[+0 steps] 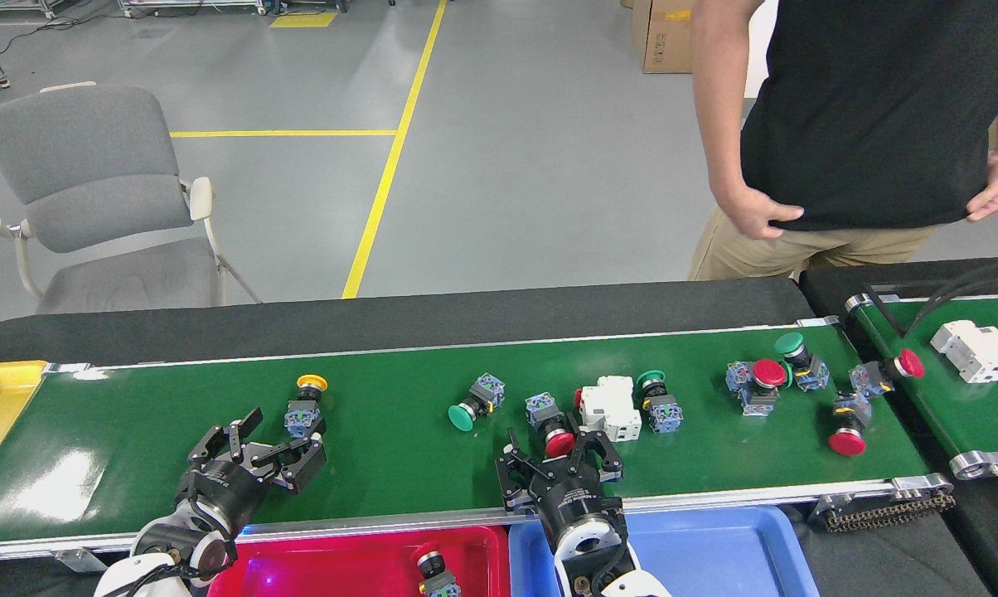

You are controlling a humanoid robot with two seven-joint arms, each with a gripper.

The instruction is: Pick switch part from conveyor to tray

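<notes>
One switch already sits in the red tray [333, 568] at bottom centre. Both the left gripper [263, 448] and right gripper [559, 458] are spread open, holding nothing. Farther back, the conveyor [399, 452] carries plenty more, the yellow-capped switch [304, 406] closest to the left gripper.

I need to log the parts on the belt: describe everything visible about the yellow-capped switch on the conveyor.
The yellow-capped switch is a small push-button part: a rounded yellow mushroom cap at the far end, a short black collar below it, and a grey-and-blue contact block at the near end. It looks like plastic. It lies on the green belt of the conveyor, towards its left end, apart from the other switches. The left gripper sits open just in front of it, one fingertip close to the contact block; contact cannot be confirmed.
</notes>
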